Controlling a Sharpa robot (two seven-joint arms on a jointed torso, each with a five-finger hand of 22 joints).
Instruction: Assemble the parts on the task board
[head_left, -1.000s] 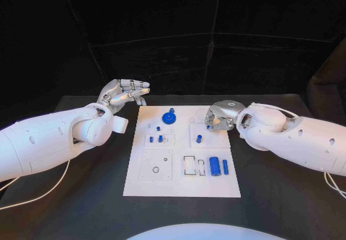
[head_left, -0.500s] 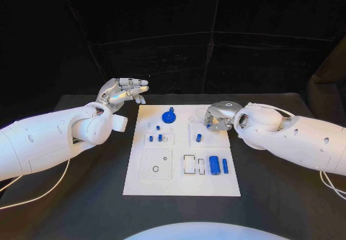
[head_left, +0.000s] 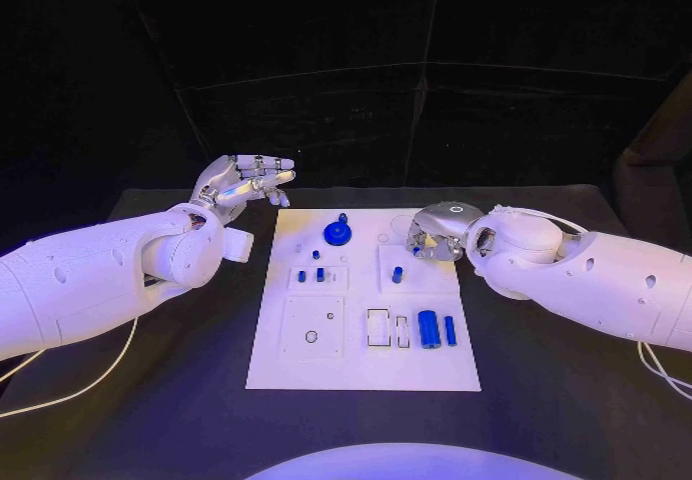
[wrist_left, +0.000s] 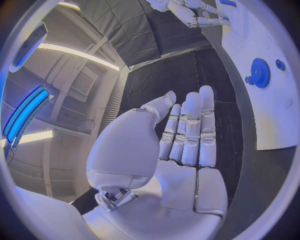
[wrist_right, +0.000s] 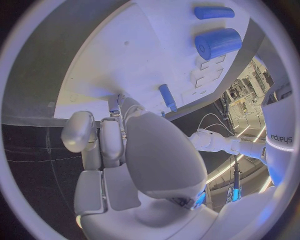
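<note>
Risk-wise, the biggest worry is the right robot hand (head_left: 433, 232), which sits low over the far right part of the task board (head_left: 364, 372) with its fingers curled down next to a small blue peg (head_left: 397, 277). Honestly I can't tell if it's pinching anything; the head view hides its fingertips, and the right wrist view just shows its fingers pointing down at the white plate beside a blue peg (wrist_right: 167, 97). If it is holding something small, a slightly off angle could jam the piece at its hole or flick it off onto the black tabletop (head_left: 548, 400). It could also bump that peg while coming down. The left robot hand (head_left: 242, 182) is up off the board at the far left corner, fingers held straight and close together, nothing in them, so it's not steadying the board, and a push from the right could slide the plate. Other stuff: a blue gear (head_left: 338, 235) stands near the far edge, 2 little blue pegs (head_left: 310, 276) sit in the left middle block, and a fat blue cylinder (head_left: 427, 328) with a thinner blue pin (head_left: 450, 331) lies nearer the robot on the right. Those 2 are well apart from the right robot hand, so not in its way.
</note>
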